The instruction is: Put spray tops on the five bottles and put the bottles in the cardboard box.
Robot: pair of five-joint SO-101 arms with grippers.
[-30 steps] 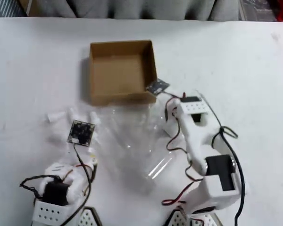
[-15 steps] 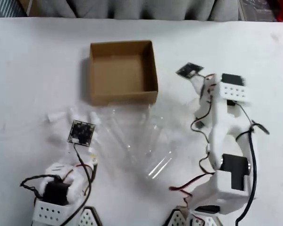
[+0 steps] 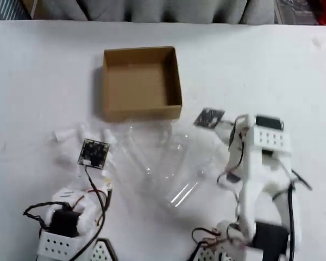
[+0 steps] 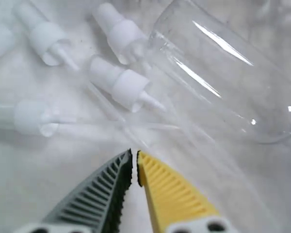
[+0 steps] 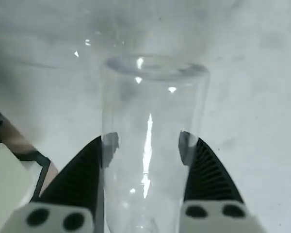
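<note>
Right fingers (image 5: 82,170) are clamped on a clear bottle (image 5: 150,107), one finger against each side wall. The bottle's long axis runs straight out from the wrist between them, and its far end is flat. Cannot tell which end carries the neck. Left fingers (image 4: 165,189) are drawn together with only a hairline slit at the tips, holding nothing. Spray tops (image 4: 123,86) lie on the worktop (image 3: 293,65) just ahead of the left fingers, the closest a little beyond the tips, its nozzle pointing away from a lying bottle. Judgement: the left arm is nearer the tops and the right arm has the bottle, so capping turns on presenting the neck toward the left side. Loose bottles (image 3: 152,157) lie between the arms. The cardboard box (image 3: 144,113) is beyond them, with no bottle in it.
</note>
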